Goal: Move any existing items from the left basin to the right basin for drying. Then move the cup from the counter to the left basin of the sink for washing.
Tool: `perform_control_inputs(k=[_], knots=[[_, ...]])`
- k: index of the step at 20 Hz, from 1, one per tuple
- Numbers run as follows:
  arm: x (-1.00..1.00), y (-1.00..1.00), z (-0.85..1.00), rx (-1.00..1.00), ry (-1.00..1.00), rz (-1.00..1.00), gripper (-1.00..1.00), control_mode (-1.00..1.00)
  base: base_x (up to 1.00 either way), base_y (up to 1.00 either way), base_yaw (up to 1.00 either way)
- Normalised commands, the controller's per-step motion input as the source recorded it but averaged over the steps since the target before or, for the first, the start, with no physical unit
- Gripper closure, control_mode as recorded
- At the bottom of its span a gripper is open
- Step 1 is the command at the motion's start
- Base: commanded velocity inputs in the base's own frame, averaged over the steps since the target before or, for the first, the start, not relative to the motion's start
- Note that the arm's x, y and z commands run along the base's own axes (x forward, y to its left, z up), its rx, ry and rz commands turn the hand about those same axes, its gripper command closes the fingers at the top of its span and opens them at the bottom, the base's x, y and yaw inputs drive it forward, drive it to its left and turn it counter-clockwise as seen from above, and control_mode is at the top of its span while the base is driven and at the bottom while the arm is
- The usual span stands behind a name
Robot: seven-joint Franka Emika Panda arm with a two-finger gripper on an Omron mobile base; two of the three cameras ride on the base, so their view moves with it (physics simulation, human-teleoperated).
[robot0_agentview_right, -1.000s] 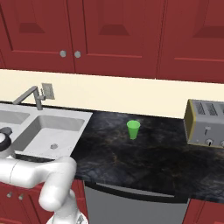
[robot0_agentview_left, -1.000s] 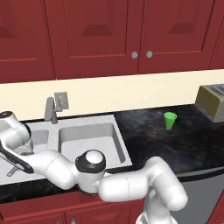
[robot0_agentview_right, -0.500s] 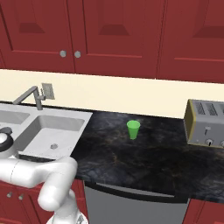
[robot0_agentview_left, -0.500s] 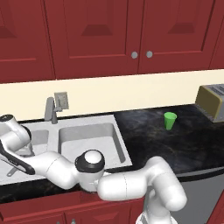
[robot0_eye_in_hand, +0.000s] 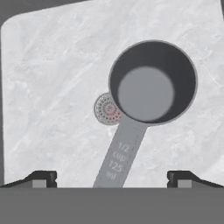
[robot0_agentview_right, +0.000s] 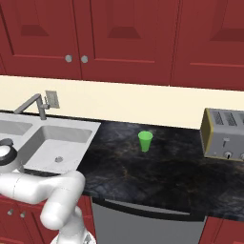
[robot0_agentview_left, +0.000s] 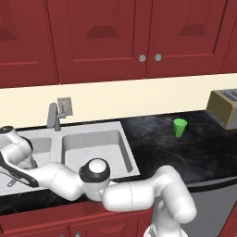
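The dark grey measuring pot (robot0_eye_in_hand: 152, 83) stands upright on the pale marbled floor of the left basin (robot0_eye_in_hand: 52, 78), beside the round drain (robot0_eye_in_hand: 106, 109). Its long handle (robot0_eye_in_hand: 118, 157) runs back toward me. My gripper (robot0_eye_in_hand: 113, 178) hangs open above the handle's end, one fingertip on each side, touching nothing. In the left base view my hand (robot0_agentview_left: 15, 150) is down over the left basin (robot0_agentview_left: 41, 144). The right basin (robot0_agentview_left: 92, 144) holds nothing. The green cup (robot0_agentview_left: 180, 127) stands upright on the black counter (robot0_agentview_left: 199, 152), far to the right of the sink.
A grey tap (robot0_agentview_left: 53, 115) rises behind the divider between the bowls. A toaster (robot0_agentview_right: 224, 134) sits at the right end of the counter. Red cabinets hang above a cream backsplash. My own arm (robot0_agentview_left: 125, 194) curves across the front of the sink.
My hand has sunk slightly lower over the left basin. The pot, the cup and the base have not moved.
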Motion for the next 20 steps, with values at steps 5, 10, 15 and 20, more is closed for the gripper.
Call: perform_control_inputs(k=[5, 10, 15, 20], knots=[[0.0, 0.0, -0.21, 0.0, 0.0, -0.08, -1.0, -1.0, 0.0, 0.0, 0.0], [0.0, 0.0, -0.2, 0.01, 0.0, -0.05, -1.0, -1.0, 0.0, 0.0, 0.0], [0.0, 0.0, -0.21, 0.02, 0.0, -0.02, -1.0, -1.0, 0.0, 0.0, 0.0], [0.0, 0.0, -0.2, 0.02, 0.0, -0.01, -1.0, -1.0, 0.0, 0.0, 0.0]])
